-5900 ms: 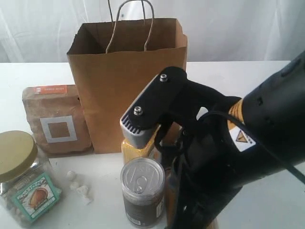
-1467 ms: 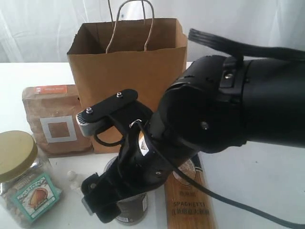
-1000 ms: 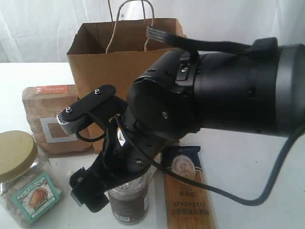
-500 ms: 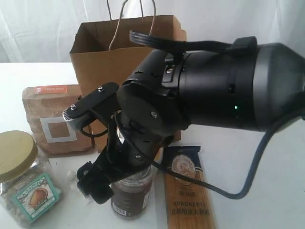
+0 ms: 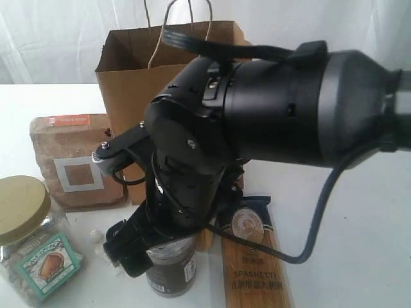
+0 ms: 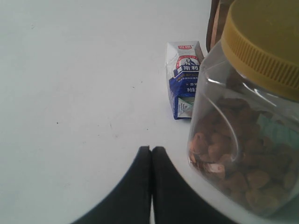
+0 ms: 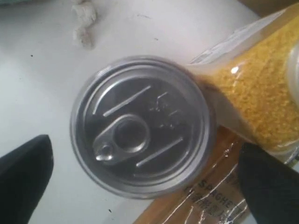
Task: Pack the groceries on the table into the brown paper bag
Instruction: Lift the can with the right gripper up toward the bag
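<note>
Your right gripper [image 7: 142,154] hangs over the dark pull-tab can [image 7: 140,126] with its jaws spread wide, one finger on each side of the can and neither touching it, so it holds nothing. The can stands upright on the table [image 6: 70,93], near its front edge in the exterior view. The yellow white-capped bottle [image 7: 261,93] crowds just beside it, and the spaghetti packet [image 5: 253,256] lies flat along the same side, under the far finger. A few small white lumps [image 7: 84,21] sit on the table a little way off the can's other side. From the exterior view, your right arm's bulk covers the bottle almost entirely and blocks much of the front of the brown paper bag [image 5: 128,70], which stands upright behind with its mouth open. The brown pouch [image 5: 77,160] leans just left of the bag. Your left gripper [image 6: 150,154] is closed and empty, low over bare table, with the gold-lidded clear jar [image 6: 243,140] close beside it and the small blue-white carton [image 6: 184,79] lying just past the jar.
</note>
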